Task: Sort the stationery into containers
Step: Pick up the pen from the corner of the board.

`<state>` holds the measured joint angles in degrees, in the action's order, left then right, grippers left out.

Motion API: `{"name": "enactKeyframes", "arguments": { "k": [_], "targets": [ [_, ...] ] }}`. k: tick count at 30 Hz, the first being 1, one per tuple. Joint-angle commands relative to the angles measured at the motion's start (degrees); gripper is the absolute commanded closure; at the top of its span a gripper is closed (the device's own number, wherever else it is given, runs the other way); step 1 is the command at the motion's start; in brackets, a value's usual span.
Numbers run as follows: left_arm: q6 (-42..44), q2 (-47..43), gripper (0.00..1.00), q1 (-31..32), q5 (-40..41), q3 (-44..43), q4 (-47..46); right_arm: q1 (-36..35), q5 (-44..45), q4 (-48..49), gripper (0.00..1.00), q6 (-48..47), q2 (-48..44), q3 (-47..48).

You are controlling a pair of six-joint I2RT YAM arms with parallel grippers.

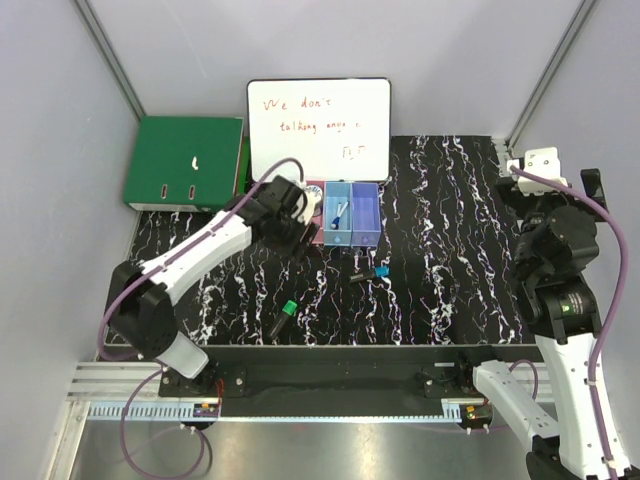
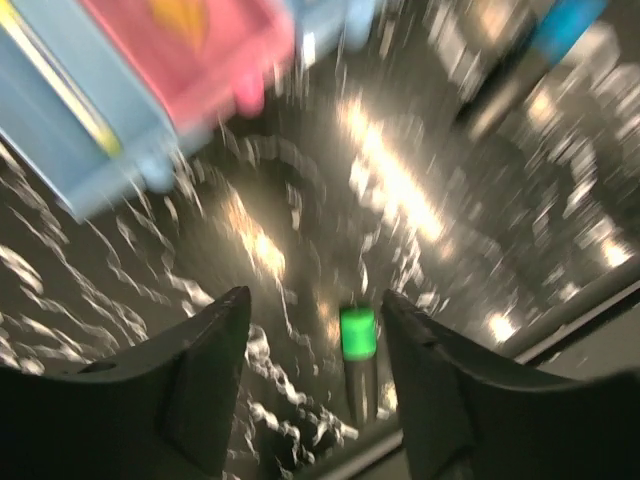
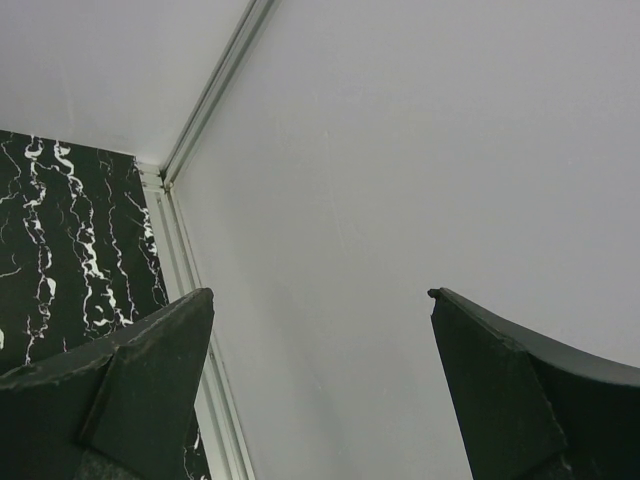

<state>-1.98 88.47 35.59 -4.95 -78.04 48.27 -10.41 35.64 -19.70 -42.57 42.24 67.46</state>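
The containers (image 1: 345, 215) stand in a row below the whiteboard, and a blue-white pen (image 1: 340, 212) lies in the light blue one. My left gripper (image 1: 303, 228) hangs over the row's left end, covering part of the pink bin (image 1: 317, 236). In the blurred left wrist view the left gripper (image 2: 315, 293) is open with nothing between its fingers. The pink bin (image 2: 190, 45) and a light blue bin (image 2: 75, 130) lie beyond it. A green-capped marker (image 1: 284, 316) (image 2: 357, 340) and a black pen with a blue part (image 1: 368, 273) lie loose on the table. My right gripper (image 3: 320, 300) is open, empty and facing the wall.
A whiteboard (image 1: 318, 128) leans at the back, and a green binder (image 1: 183, 162) lies to its left. The right arm (image 1: 555, 260) stands raised at the table's right edge, beside the grey side wall (image 3: 420, 150). The black marbled table (image 1: 450, 250) reaches its front edge just below the green-capped marker.
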Motion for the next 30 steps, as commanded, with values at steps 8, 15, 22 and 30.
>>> {"name": "enactKeyframes", "arguments": {
  "k": [8,15,22,30],
  "targets": [
    [-3.65,2.5,0.13,0.44,-3.66,15.02,-4.76,0.57,-1.01,-0.95,0.03,0.64,0.48,4.08],
    [-4.52,0.57,0.1,6.32,-2.61,21.34,-8.62,0.83,-0.83,-1.21,0.03,0.2,-0.4,2.85],
    [-6.54,1.71,0.09,6.95,-1.64,23.19,-9.51,0.92,-0.83,-1.21,0.03,0.03,-0.23,2.59],
    [-8.83,2.94,0.31,6.94,-1.73,24.34,-9.69,1.1,-0.66,-1.21,0.03,0.2,0.39,2.59]
  ]
}}
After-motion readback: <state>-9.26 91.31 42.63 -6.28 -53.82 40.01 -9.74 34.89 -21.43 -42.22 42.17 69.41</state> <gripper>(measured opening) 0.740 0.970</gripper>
